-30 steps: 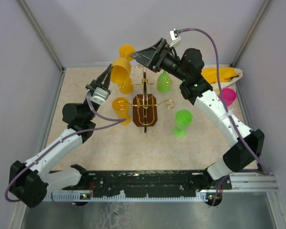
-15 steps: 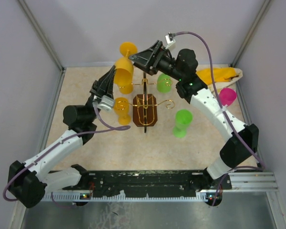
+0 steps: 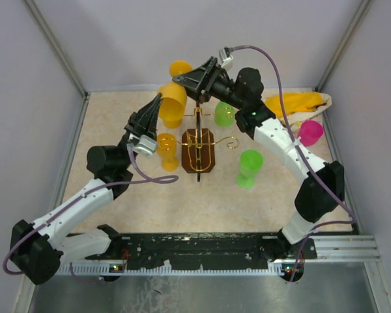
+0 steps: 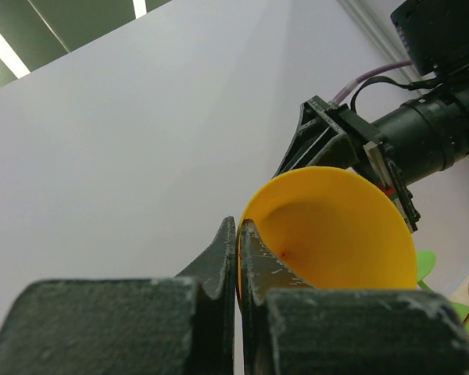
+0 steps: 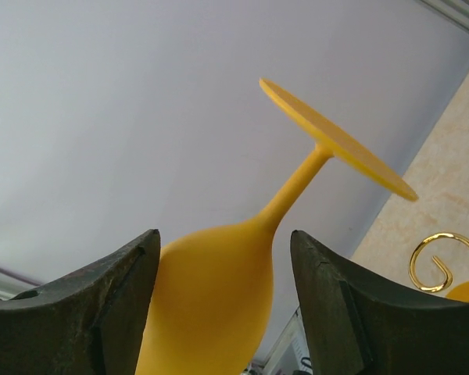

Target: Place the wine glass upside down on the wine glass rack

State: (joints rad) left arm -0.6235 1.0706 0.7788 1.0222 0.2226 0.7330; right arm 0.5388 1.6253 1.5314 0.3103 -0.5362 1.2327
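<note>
A yellow wine glass (image 3: 173, 96) hangs in the air behind the rack, tilted, with its foot (image 3: 180, 68) toward the back wall. My left gripper (image 3: 158, 104) is shut on its rim, which shows in the left wrist view (image 4: 336, 226) with the jaws (image 4: 240, 226) pinching the edge. My right gripper (image 3: 184, 79) is open, its fingers on either side of the bowl (image 5: 211, 297) with a gap on only the right side. The wine glass rack (image 3: 198, 151) is gold wire on a dark wooden base, just in front of the glass. One gold loop (image 5: 445, 262) shows in the right wrist view.
Another yellow glass (image 3: 166, 150) is at the rack's left and a green one (image 3: 223, 114) at its back right. A green glass (image 3: 250, 166) stands to the right, a pink one (image 3: 311, 132) farther right. A yellow cloth-like thing (image 3: 298, 102) lies at the back right.
My right gripper has moved left and now straddles the glass bowl. My left gripper has shifted a little to the right with the glass still in it.
</note>
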